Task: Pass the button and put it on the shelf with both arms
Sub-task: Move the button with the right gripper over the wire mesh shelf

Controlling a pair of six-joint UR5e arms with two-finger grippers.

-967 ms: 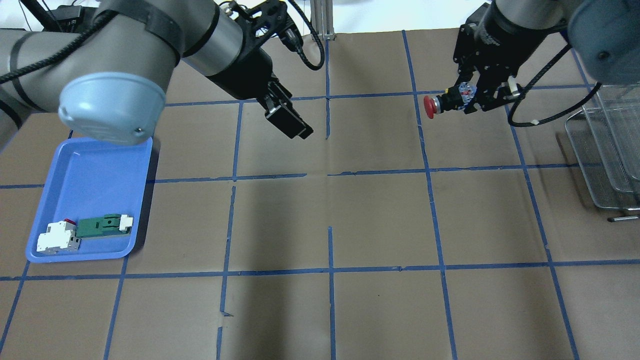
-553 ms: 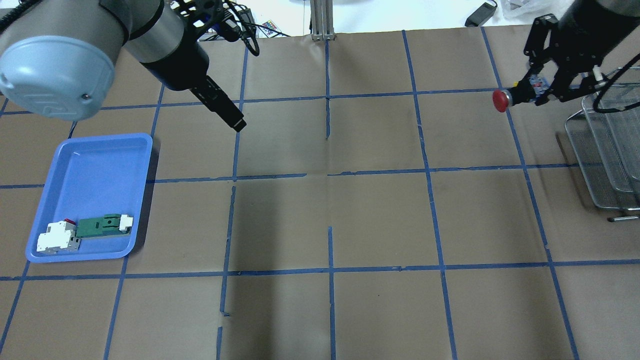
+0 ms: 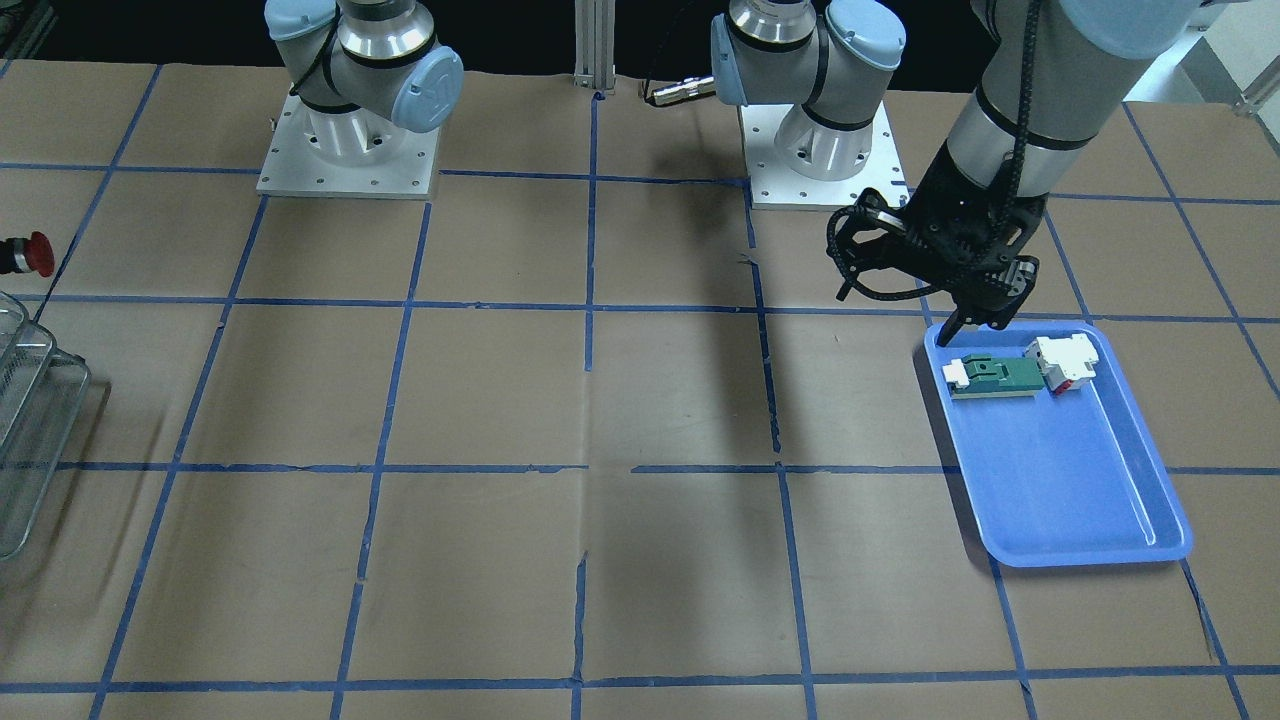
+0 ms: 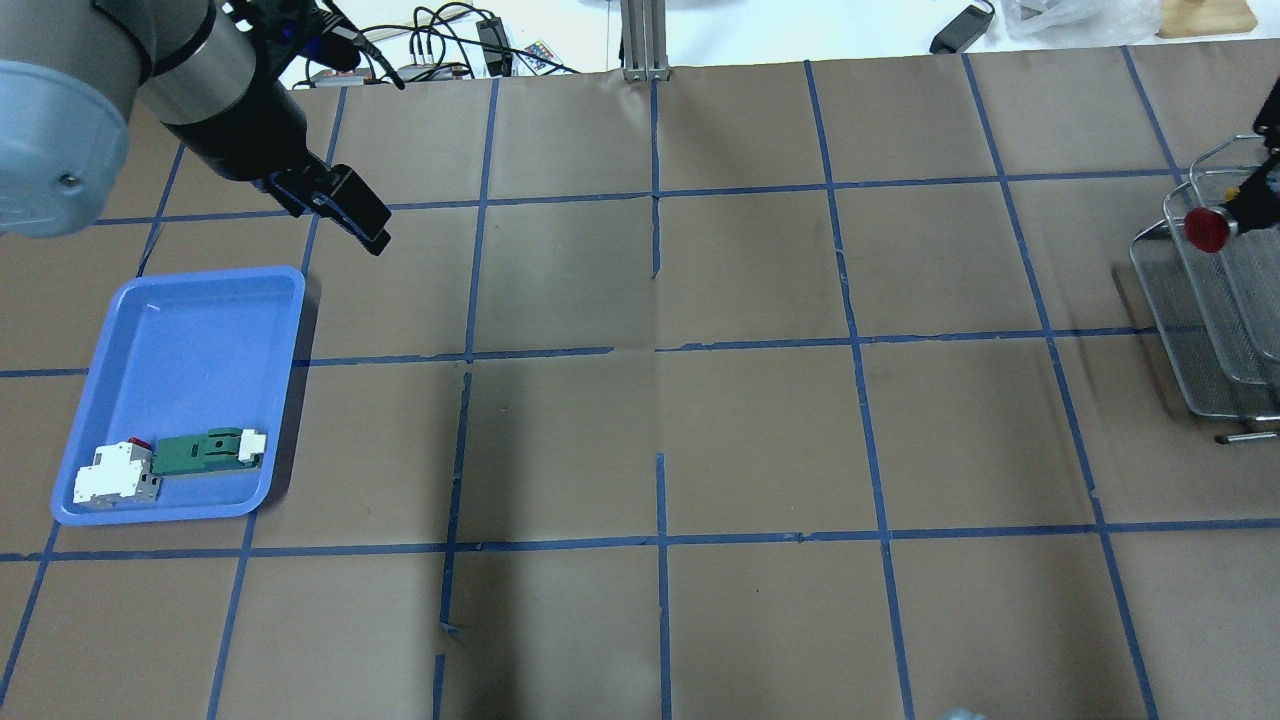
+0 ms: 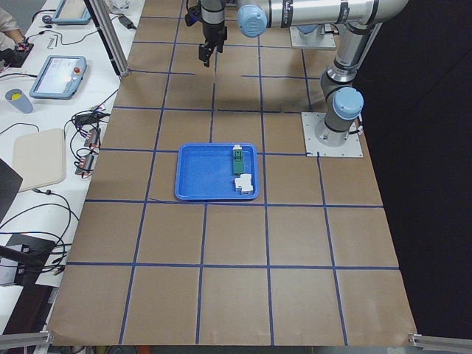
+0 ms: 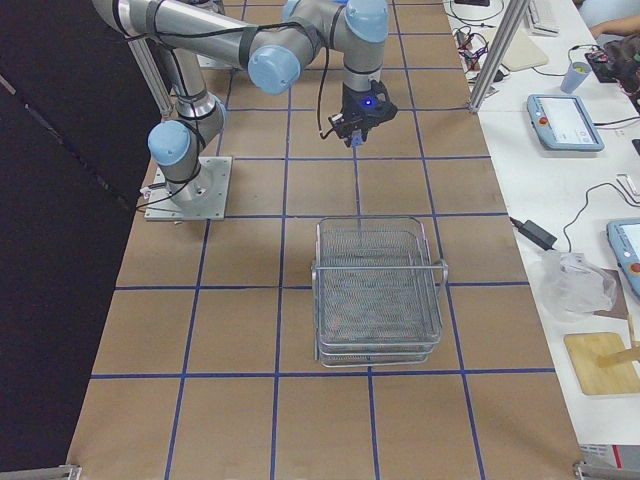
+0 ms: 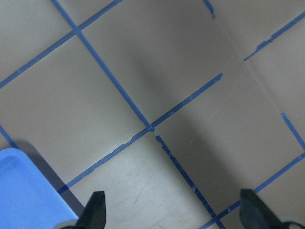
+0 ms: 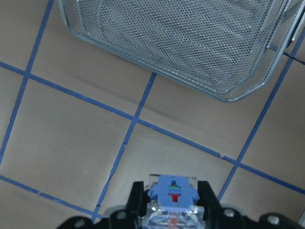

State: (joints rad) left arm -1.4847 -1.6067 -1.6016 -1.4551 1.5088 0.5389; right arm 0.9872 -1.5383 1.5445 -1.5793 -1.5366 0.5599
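Observation:
My right gripper [image 8: 172,212] is shut on the button's blue-clear block [image 8: 172,190] and holds it in the air. In the overhead view the red cap [image 4: 1207,230] overlaps the left rim of the wire-mesh shelf [image 4: 1200,335] at the right edge. The right wrist view shows the shelf [image 8: 181,43] just ahead, with brown paper below the button. The cap also shows at the left edge of the front view [image 3: 32,253]. My left gripper [image 4: 365,228] is open and empty, raised near the blue tray; its fingertips [image 7: 95,212] stand wide apart.
A blue tray [image 4: 180,340] at the left holds a green-and-white flat part [image 4: 210,450] and a white-and-red blocky part [image 4: 115,475]. Brown paper with blue tape lines covers the table. Cables and an aluminium post [image 4: 645,40] stand at the far edge.
My right gripper has carried the button rightward, from the middle right of the table to the shelf's edge. My left arm has drawn back to the left, toward the blue tray.

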